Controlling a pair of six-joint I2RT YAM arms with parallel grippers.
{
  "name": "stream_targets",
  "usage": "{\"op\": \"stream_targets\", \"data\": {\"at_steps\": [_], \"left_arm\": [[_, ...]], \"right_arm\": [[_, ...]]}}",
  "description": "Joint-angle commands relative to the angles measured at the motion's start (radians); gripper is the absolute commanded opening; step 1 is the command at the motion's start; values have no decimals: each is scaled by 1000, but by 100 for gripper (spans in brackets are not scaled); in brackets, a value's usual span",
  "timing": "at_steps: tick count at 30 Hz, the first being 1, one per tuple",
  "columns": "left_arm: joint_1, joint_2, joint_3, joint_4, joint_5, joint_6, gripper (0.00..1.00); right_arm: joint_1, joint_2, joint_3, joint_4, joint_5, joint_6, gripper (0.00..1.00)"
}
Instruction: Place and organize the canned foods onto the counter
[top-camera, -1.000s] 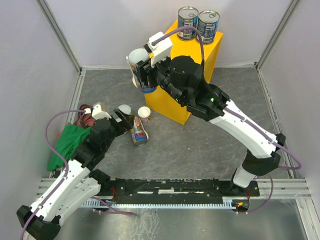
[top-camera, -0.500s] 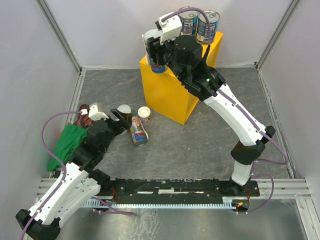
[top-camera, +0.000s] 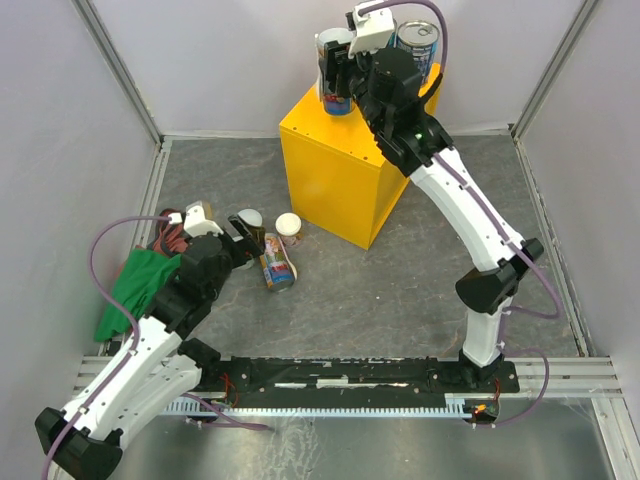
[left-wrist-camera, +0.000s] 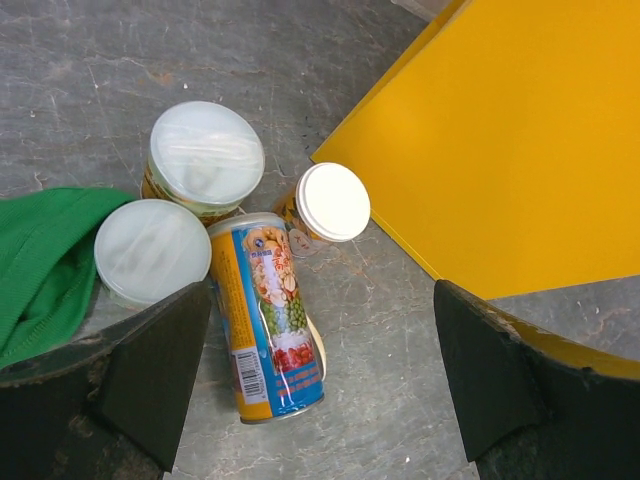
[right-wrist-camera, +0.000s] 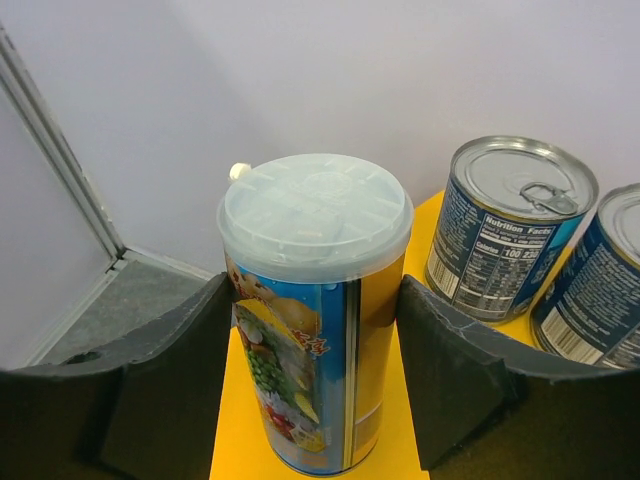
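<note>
Since a second ago the right pincer (right-wrist-camera: 315, 385) has carried its tall can (right-wrist-camera: 315, 300) across from beyond the left face of the counter (top-camera: 330, 190) to above its top, at the far left. The left arm has barely shifted.

That pincer is clenched on the tall can, one finger on each side of the colourful label, below the pale lid. The can is upright. Whether its base already rests on the yellow top or hangs just above it cannot be told from the wrist view. It sits close to the counter's left edge, with only a narrow yellow strip showing on that side. On its right stand the two blue cans (right-wrist-camera: 505, 230), just beside it but apart from it, with a wedge of yellow between. From above, the near half of the top shows as bare yellow running to the front corner.

Well above the grey floor (left-wrist-camera: 100, 60), the left pincer (left-wrist-camera: 322, 370) is released, its jaws wide and holding nothing. Below it a second tall can (left-wrist-camera: 265, 320) lies on its side, closer to the left finger. Three small cans (left-wrist-camera: 206, 155) stand upright around the lying can's upper end. One of them is just beside the counter's lower edge and another is against the green cloth (left-wrist-camera: 40, 260).
</note>
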Motion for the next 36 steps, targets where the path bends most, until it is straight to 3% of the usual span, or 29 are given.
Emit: {"op": "stream_targets", "data": {"at_steps": [1, 10, 36], "left_arm": [[13, -5, 45, 50, -26, 79, 98], [36, -10, 60, 45, -22, 131, 98], [110, -12, 53, 36, 36, 151, 99]], "right_arm": [[-25, 20, 73, 261, -46, 1, 16], [-79, 100, 121, 322, -65, -2, 16], [-110, 40, -120, 422, -70, -28, 17]]}}
